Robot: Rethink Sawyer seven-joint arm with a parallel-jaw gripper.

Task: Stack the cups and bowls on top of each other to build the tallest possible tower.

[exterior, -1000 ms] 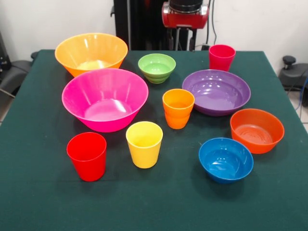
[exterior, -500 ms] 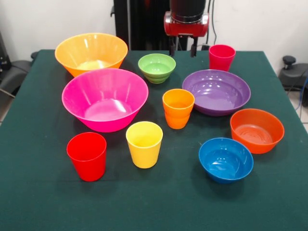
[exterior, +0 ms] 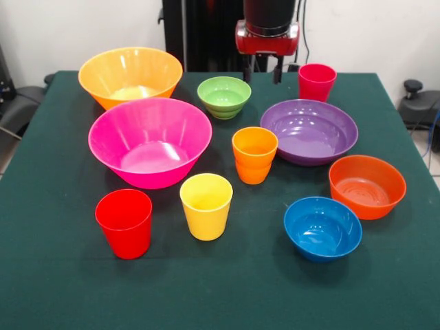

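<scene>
Green table (exterior: pixel 55 275): all cups and bowls separate, unstacked. Gripper (exterior: pixel 262 71) at far edge, fingers apart, empty; green bowl (exterior: pixel 224 96) near-left, crimson cup (exterior: pixel 317 82) right of it.

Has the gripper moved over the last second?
Yes. The gripper has come down and shifted slightly right in the picture, judged against the green bowl. Its fingertips now hang at the table's far edge, open and empty.

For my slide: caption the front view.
Gripper open above ten unstacked cups and bowls on the table.
</scene>
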